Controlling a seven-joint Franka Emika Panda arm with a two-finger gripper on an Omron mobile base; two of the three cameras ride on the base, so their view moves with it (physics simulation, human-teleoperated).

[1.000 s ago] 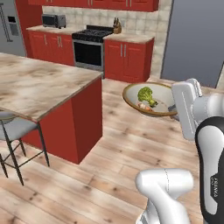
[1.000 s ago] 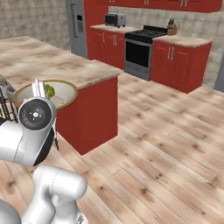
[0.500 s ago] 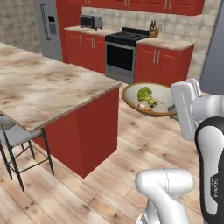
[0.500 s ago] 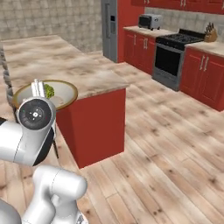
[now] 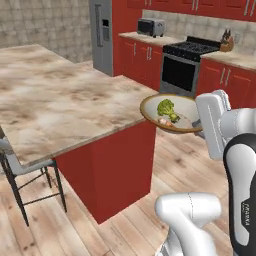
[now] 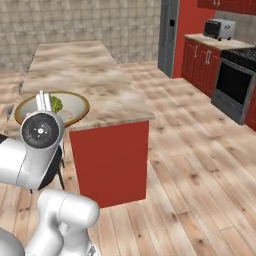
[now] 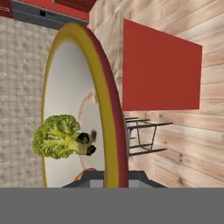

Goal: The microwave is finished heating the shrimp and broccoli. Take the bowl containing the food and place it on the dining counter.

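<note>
Leftmost, the dining counter [image 5: 60,105] spreads its marbled surface; just off its right corner the bowl [image 5: 170,114] hangs in the air, carrying the broccoli [image 5: 165,107] and shrimp [image 5: 164,121], its rim clenched by the end effector [image 5: 198,126].

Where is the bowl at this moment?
The bowl is held in the gripper, in the air just off the dining counter at its corner, with the broccoli and the shrimp inside it.
</note>
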